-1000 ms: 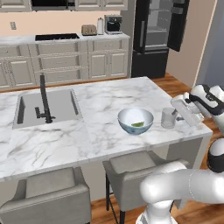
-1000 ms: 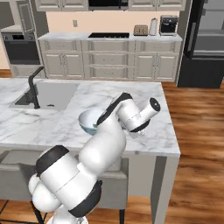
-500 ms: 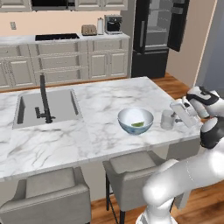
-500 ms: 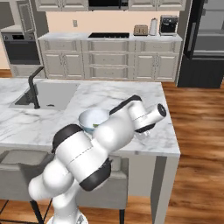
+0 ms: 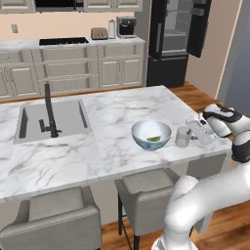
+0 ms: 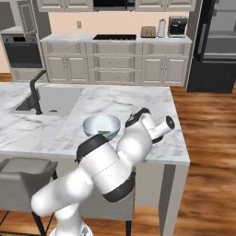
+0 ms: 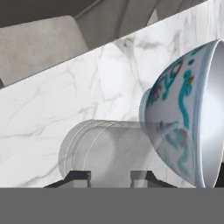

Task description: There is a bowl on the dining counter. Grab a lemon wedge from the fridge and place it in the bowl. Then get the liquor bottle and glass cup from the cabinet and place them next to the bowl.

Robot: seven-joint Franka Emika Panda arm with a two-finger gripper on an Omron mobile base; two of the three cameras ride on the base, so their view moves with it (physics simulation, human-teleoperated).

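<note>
Though light, breaks easily and slips (smooth clear glass), best held gently round the side. Pinched in the fingers (image 7: 81,176): glass cup (image 5: 182,136), standing on the worktop (image 5: 97,156) just right of the bowl (image 5: 151,134).

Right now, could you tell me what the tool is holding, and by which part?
The glass cup, gripped across its side wall, beside the bowl.

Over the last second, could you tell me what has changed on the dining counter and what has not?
The gripper, closed on the glass cup, has carried it a little leftward, nearer the bowl; the cup now stands beside the bowl. The grip is unchanged, nothing released. The bowl, the lemon wedge inside it and the dining counter stayed put.
</note>
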